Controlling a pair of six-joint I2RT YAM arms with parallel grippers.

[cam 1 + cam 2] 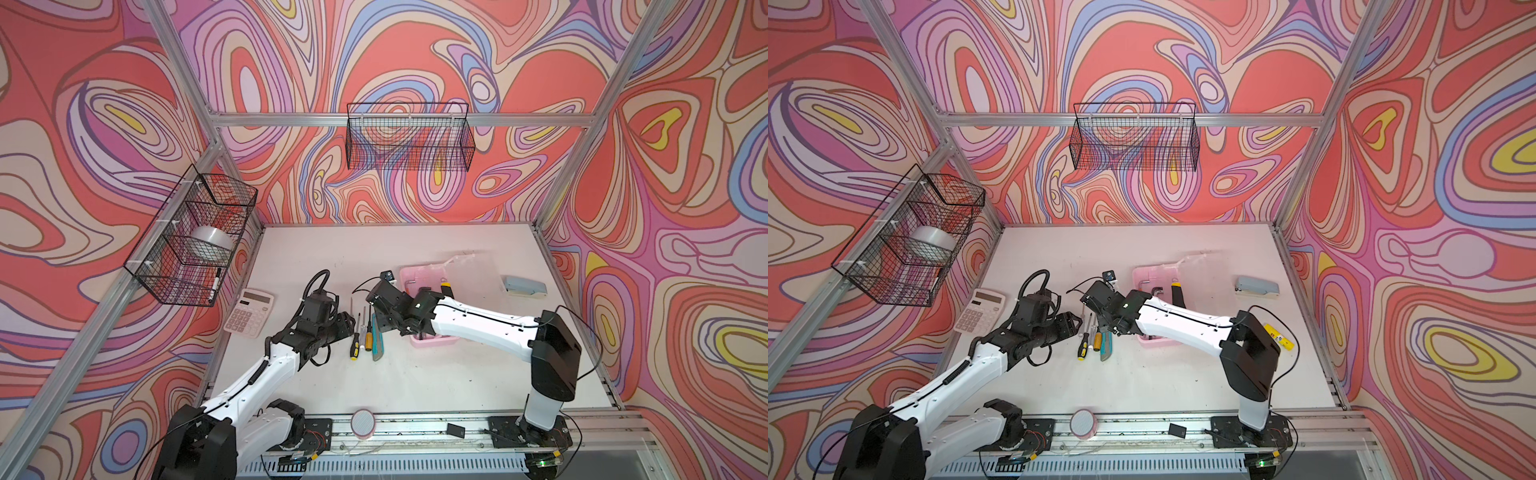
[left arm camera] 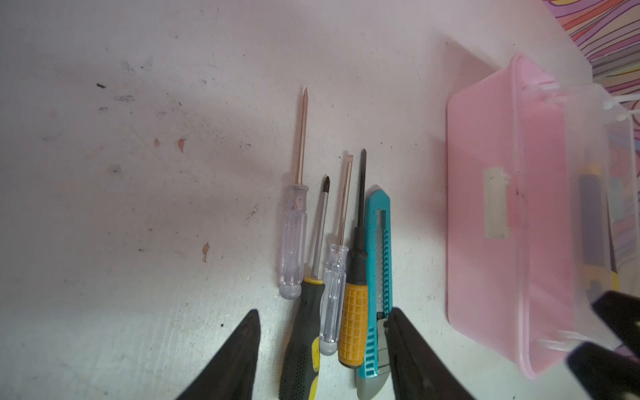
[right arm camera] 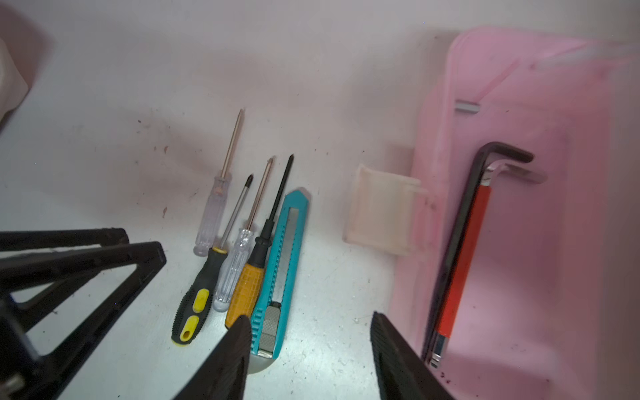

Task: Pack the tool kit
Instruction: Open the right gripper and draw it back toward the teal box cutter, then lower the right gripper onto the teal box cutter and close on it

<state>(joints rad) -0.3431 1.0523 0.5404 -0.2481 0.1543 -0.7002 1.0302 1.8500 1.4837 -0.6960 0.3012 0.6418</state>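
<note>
- Four screwdrivers point(image 2: 332, 294) lie side by side.
- One blue knife point(image 2: 379, 263) lies beside them.
- One pink box point(image 2: 485, 138) holds two bent keys point(image 3: 460, 242).
- Two arms: left gripper point(image 2: 324, 311) and right gripper point(image 3: 310, 315), both spread apart.

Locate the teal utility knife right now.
In both top views the teal utility knife lies mid-table, at the right end of the tool row, beside the orange-handled screwdriver and left of the pink box.

White calculator point(image 1: 249, 312) at left, grey stapler point(image 1: 524, 286) at far right, tape roll point(image 1: 212, 240) in side wire basket point(image 1: 166, 286)
</note>
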